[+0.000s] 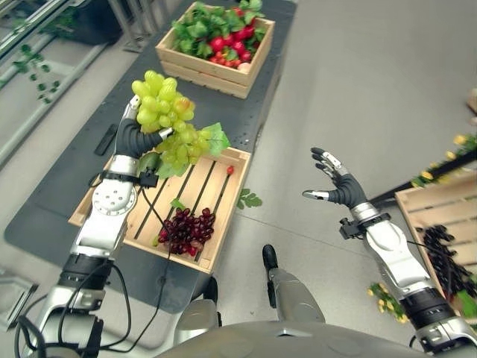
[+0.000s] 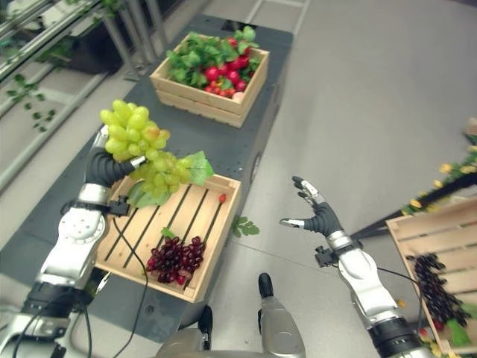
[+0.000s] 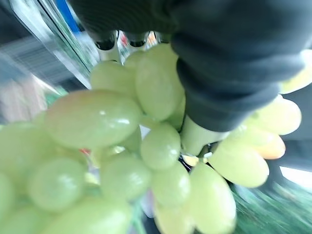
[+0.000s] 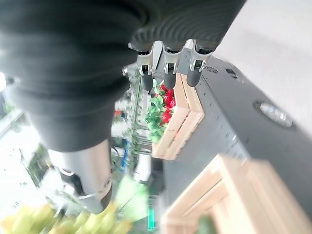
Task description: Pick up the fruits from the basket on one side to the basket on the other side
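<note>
One green grape bunch (image 1: pixel 170 123) — left hand (image 1: pixel 136 136) fingers grip it.

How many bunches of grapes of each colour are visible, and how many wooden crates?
Green grape bunches: 1, held up by the left hand, green bunch.
Dark grape bunches: 2, dark red bunch in the near crate, dark bunch in the right crate.
Wooden crates: 3, including the far crate of red and leafy produce.
Total: 3 bunches, 3 crates.
</note>
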### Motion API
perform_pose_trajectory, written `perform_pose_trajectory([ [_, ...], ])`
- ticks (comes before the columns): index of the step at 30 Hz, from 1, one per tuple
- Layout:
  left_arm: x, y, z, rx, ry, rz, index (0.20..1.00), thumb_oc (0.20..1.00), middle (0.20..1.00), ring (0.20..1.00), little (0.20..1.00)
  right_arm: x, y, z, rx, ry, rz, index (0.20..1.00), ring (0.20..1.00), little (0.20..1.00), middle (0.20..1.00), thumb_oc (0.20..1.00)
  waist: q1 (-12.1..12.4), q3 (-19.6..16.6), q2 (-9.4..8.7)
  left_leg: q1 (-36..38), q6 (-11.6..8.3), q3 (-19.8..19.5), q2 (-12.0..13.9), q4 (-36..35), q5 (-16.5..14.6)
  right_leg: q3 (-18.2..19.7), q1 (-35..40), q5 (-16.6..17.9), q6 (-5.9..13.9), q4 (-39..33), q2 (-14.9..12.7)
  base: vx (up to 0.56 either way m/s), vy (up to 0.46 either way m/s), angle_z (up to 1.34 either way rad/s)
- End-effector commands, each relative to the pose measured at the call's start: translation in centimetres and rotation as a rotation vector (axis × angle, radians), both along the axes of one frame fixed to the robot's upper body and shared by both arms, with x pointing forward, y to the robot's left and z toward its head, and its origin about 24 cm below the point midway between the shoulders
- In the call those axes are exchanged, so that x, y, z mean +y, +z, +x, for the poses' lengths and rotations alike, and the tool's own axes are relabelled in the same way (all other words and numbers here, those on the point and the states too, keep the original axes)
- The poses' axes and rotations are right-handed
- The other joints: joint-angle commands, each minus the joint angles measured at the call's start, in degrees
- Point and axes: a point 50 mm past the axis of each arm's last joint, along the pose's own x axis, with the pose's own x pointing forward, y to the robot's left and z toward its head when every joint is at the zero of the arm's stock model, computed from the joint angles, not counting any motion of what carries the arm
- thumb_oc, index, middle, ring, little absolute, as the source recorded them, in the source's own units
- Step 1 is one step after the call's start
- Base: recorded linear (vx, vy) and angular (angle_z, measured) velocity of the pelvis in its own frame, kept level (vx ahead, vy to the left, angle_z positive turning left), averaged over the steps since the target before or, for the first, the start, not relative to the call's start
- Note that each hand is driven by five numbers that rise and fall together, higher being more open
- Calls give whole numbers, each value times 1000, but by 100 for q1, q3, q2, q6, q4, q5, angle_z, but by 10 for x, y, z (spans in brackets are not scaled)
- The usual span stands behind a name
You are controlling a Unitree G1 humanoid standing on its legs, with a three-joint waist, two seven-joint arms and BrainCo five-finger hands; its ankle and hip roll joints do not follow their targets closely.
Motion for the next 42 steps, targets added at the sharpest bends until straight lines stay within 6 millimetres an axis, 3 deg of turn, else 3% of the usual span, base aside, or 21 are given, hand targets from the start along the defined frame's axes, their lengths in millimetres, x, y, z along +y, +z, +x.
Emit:
perform_pose_trajectory([
  [1, -30, 50, -7, -208, -210, 45, 200, 200, 200, 200, 200, 19, 33, 18, -94, 133, 81, 1000, 1000, 1000, 1000, 1000, 98, -103, 271, -7, 88, -287, -88, -36, -159, -901, 396, 91, 293, 999, -427, -163, 15, -109],
  [3, -40, 54, -3, -195, -289, 34, 200, 200, 200, 200, 200, 26, 38, 20, -90, 183, 96, 1000, 1000, 1000, 1000, 1000, -29, -223, 252, -2, 134, -282, -42, -126, -33, -280, 451, 83, 322, 1361, -267, -49, -22, -43],
  [6, -53, 56, -2, -187, -347, 46, 200, 200, 200, 200, 200, 30, 39, 18, -76, 217, 125, 1000, 1000, 1000, 1000, 1000, 7, -402, 156, 24, 102, -268, -75, -136, -52, -21, 812, 88, 335, 1073, -302, 49, -80, -19],
  [8, -62, 60, -3, -191, -401, 71, 200, 200, 200, 200, 200, 38, 46, 18, -61, 288, 176, 1000, 1000, 1000, 1000, 1000, -6, -680, -3, 98, 5, -65, -53, -192, -82, -207, 1184, 52, 356, 187, -325, 91, -185, -37],
  [10, -69, 62, -5, -186, -458, 71, 200, 200, 200, 200, 200, 42, 50, 17, -64, 332, 166, 1000, 1000, 1000, 1000, 1000, -53, -754, -37, 113, -67, -45, 10, -176, -49, -74, 1304, 73, 382, -47, -227, 63, -146, -50],
  [17, -98, 71, -14, -152, -689, 49, 200, 200, 200, 200, 200, 49, 68, 24, -50, 409, 273, 1000, 1000, 1000, 1000, 1000, -228, -913, -28, 362, -188, 8, 185, -232, 13, -68, 1522, 32, 257, -192, -2, 74, -98, -13],
  [30, -109, 81, -27, -138, -837, 59, 200, 200, 200, 200, 200, 58, 77, 13, 90, 591, 455, 1000, 1000, 1000, 1000, 1000, -298, -1054, -72, 597, -297, 140, 341, -372, 82, -28, 1764, 12, 204, -412, 138, 34, -21, -5],
  [42, -122, 90, -36, -110, -969, 80, 200, 200, 200, 200, 200, 71, 101, 10, 104, 730, 450, 1000, 1000, 1000, 1000, 1000, -272, -1053, -96, 651, -288, 199, 330, -400, 70, 38, 1797, 40, 227, -424, 117, 1, 8, -4],
])
